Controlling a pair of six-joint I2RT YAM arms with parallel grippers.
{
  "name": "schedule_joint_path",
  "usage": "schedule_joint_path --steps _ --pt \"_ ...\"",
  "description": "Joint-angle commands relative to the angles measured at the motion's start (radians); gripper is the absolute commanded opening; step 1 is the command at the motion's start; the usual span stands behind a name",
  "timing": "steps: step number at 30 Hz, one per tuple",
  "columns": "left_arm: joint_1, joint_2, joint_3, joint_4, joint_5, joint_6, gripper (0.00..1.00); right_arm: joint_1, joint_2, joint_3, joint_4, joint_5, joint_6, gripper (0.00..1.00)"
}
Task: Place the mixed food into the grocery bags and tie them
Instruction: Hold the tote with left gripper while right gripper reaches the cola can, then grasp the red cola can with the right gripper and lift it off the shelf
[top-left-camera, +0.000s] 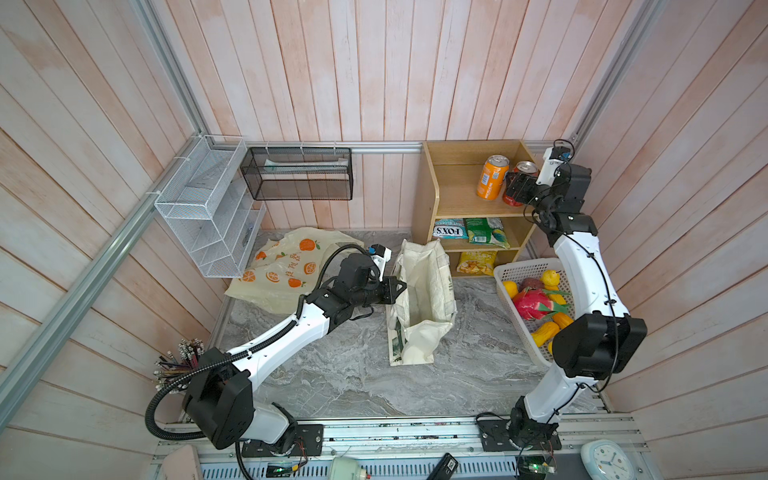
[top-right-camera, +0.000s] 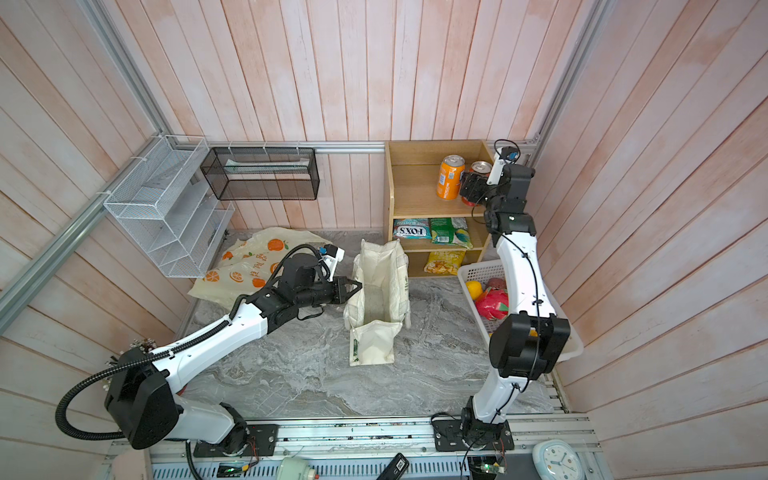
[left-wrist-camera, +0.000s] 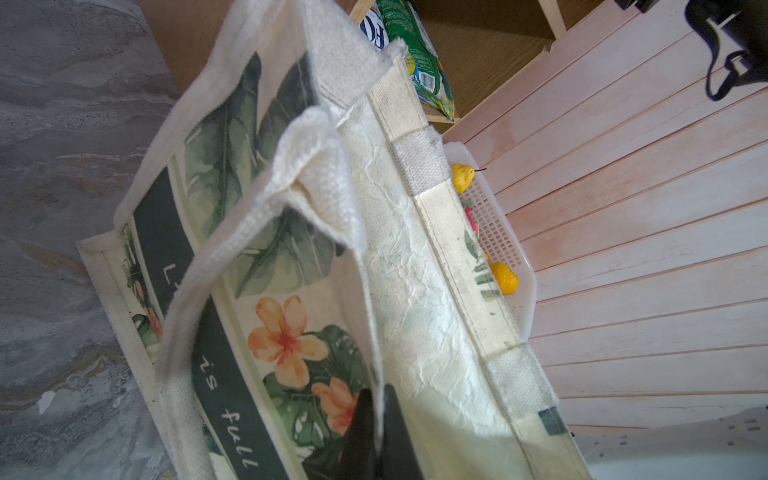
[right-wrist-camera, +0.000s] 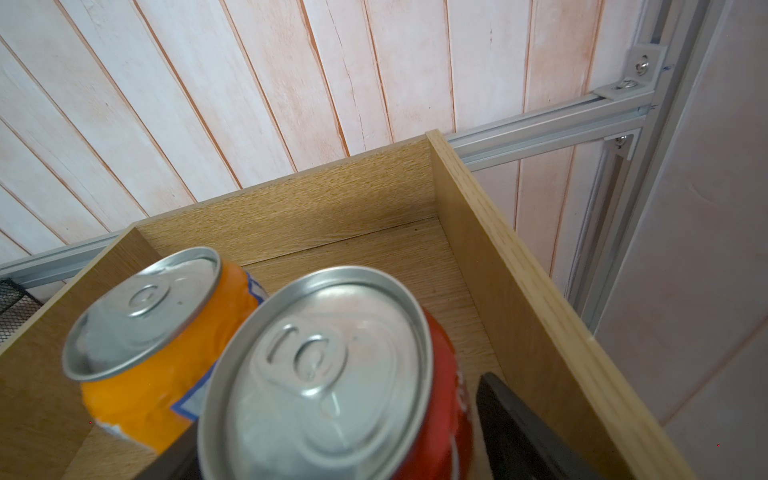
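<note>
left pincer (top-left-camera: 402, 286): pressed together on the top edge of the tote (top-left-camera: 428, 291), on the long wall facing the left arm. The left wrist view shows cloth caught between the two dark fingers (left-wrist-camera: 361, 428).
tote: upright mid-counter (top-left-camera: 353, 374), just in front of the shelf (top-left-camera: 457, 199), with its mouth open upward. In both top views the end panel nearest the arm bases sags out onto the counter. Wrist view: the pinched wall has a leaf-and-flower print, and a handle strap (left-wrist-camera: 266, 232) droops over it.
right pincer (top-left-camera: 514, 189): spread wide on the shelf's top tier, one finger (right-wrist-camera: 523, 424) on each side of the red can (right-wrist-camera: 332, 374). Can't tell whether the pads touch it.
red can: upright on the top tier, at its right end.
orange can (top-left-camera: 492, 178): upright, just beside the red can on its left. Touching or apart: can't tell.
middle tier: blue packet (top-left-camera: 451, 229) on the left, green packet (top-left-camera: 484, 232) right beside it.
bottom tier: yellow packet (top-left-camera: 476, 262).
basket (top-left-camera: 519, 270): white, on the counter right of the shelf and partly under the right arm. It holds yellow and orange toy fruits (top-left-camera: 550, 277) and a pink one (top-left-camera: 532, 305).
plastic bag (top-left-camera: 282, 266): cream with an orange-fruit print, lying flat at the back left of the counter behind the left arm, apart from the tote.
</note>
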Motion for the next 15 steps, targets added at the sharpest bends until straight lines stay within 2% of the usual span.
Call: schedule_joint_path --steps 1,11,15 --pt "0.003 0.008 -0.024 0.016 0.017 -0.007 0.00 0.010 0.031 0.041 0.038 0.024 -0.021 0.85" --pt "0.004 0.012 -0.026 0.020 0.019 -0.013 0.00 0.015 0.059 0.043 0.069 0.031 -0.039 0.84" --pt "0.002 0.013 -0.028 0.020 0.020 -0.015 0.00 0.014 0.067 0.043 0.069 0.030 -0.049 0.78"
